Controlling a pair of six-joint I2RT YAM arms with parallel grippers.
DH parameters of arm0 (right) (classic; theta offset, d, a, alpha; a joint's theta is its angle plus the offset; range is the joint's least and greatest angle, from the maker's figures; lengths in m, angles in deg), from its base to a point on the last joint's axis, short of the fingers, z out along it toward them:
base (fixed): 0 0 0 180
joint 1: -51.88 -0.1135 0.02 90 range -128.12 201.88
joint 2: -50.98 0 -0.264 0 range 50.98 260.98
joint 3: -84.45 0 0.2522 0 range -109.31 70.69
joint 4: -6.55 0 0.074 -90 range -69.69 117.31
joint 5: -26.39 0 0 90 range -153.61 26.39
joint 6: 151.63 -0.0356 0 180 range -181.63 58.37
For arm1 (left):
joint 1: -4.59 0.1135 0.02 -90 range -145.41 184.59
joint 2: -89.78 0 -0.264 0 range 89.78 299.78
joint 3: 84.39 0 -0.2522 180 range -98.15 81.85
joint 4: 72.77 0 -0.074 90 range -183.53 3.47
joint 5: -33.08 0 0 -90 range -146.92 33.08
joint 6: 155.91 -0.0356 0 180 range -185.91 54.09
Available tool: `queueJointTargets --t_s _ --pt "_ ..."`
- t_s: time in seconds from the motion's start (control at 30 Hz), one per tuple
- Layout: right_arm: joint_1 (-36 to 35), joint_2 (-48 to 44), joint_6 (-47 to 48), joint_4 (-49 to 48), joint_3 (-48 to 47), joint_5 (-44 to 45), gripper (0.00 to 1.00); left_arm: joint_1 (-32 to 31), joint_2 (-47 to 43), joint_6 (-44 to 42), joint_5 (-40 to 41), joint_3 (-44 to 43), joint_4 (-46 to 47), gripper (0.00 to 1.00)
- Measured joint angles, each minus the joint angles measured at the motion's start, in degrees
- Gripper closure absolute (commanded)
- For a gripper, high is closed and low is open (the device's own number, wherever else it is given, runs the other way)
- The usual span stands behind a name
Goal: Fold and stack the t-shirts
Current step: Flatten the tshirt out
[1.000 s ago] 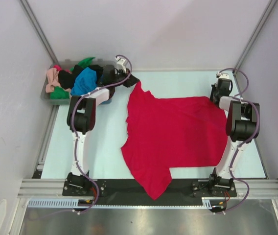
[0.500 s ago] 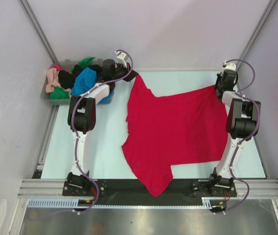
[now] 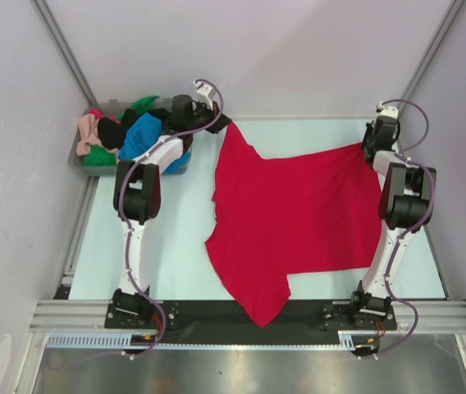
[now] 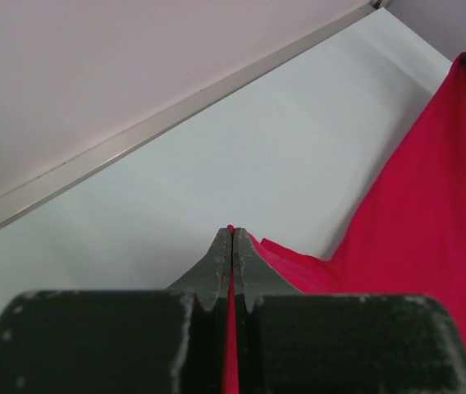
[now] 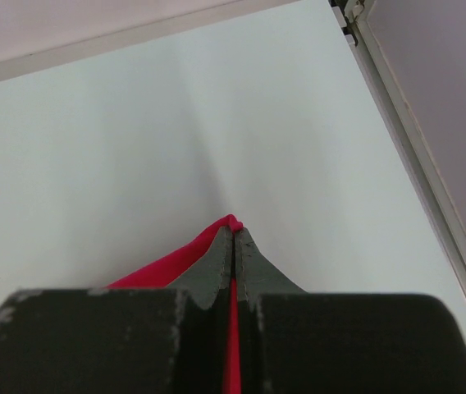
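Red t-shirt (image 3: 299, 222) spreads over the table (image 3: 175, 238); left gripper (image 4: 232, 234) and right gripper (image 5: 234, 231) each clamp one far corner.

We reach to the far side, 2 grippers well apart: left gripper (image 4: 232, 235) and right gripper (image 5: 234, 233) each pinched tight on the red t-shirt (image 3: 299, 222).

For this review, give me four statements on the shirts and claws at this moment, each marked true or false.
1. The left claw is shut on the red t-shirt. True.
2. The right claw hangs open above the table. False: it is shut on a far corner of the red t-shirt.
3. The bin holds a heap of shirts. True.
4. The red t-shirt lies in the bin. False: it is spread over the table, beside the bin.
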Motion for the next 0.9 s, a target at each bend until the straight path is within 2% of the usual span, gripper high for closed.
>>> queueJointTargets --t_s 0.37,0.9 --pt "0.35 0.0 -0.83 0.33 0.0 0.22 1.0 0.0 0.0 -3.69 0.59 0.07 -3.45 1.0" --pt "0.39 -0.02 -2.75 -0.76 0.57 1.11 1.0 0.0 -2.25 -5.2 0.63 2.67 -3.56 1.0"
